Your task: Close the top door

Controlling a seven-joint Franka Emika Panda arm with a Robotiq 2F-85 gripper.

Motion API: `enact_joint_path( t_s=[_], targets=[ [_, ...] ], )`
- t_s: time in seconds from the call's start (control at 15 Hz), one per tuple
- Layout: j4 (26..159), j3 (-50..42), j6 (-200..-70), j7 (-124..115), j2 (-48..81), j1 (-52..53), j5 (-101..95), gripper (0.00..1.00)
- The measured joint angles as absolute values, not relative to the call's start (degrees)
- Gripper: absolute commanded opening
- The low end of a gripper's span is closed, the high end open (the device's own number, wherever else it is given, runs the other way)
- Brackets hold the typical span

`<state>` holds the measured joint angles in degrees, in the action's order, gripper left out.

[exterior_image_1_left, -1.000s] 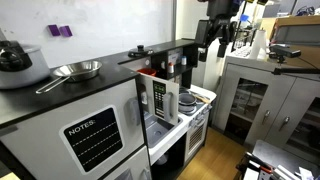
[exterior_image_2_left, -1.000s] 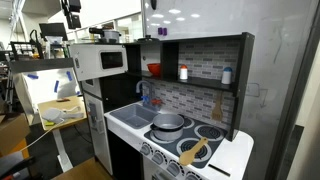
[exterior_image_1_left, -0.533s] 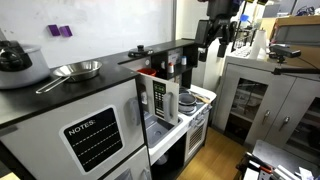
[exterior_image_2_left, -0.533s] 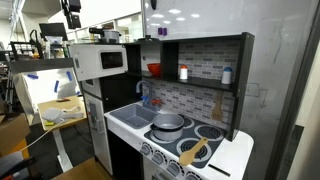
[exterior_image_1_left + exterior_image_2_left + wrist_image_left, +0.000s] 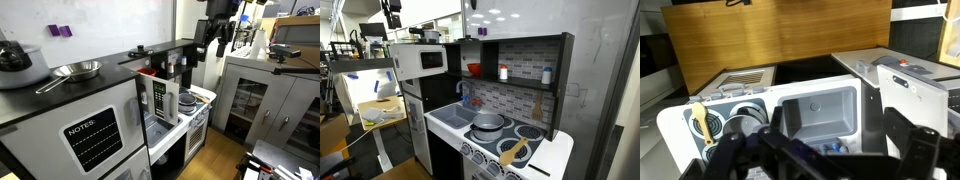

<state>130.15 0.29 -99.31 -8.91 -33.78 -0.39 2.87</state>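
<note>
The top door [image 5: 158,100] is a small white door with a dark window pane and a strip of buttons. It stands swung open, out from the toy kitchen's front, above the sink. It also shows in an exterior view [image 5: 425,60]. My gripper [image 5: 218,35] hangs high above the kitchen, well apart from the door, and shows small at the top of an exterior view [image 5: 392,18]. In the wrist view the gripper [image 5: 830,155] is open and empty, with dark fingers [image 5: 908,142] spread wide over the sink [image 5: 840,95].
A larger grey door with a black "NOTES" panel [image 5: 95,135] sits below the black counter, which carries a pan [image 5: 75,70] and a pot [image 5: 15,60]. The stove holds a pot [image 5: 488,122] and a wooden spoon [image 5: 515,152]. A grey cabinet [image 5: 260,100] stands nearby.
</note>
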Motion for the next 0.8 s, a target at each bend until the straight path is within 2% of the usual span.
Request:
enact_joint_path(
  t_s=[0.8],
  targets=[
    [125.77, 7.56, -100.87, -9.04, -26.78, 3.32, 2.6, 1.0]
  ],
)
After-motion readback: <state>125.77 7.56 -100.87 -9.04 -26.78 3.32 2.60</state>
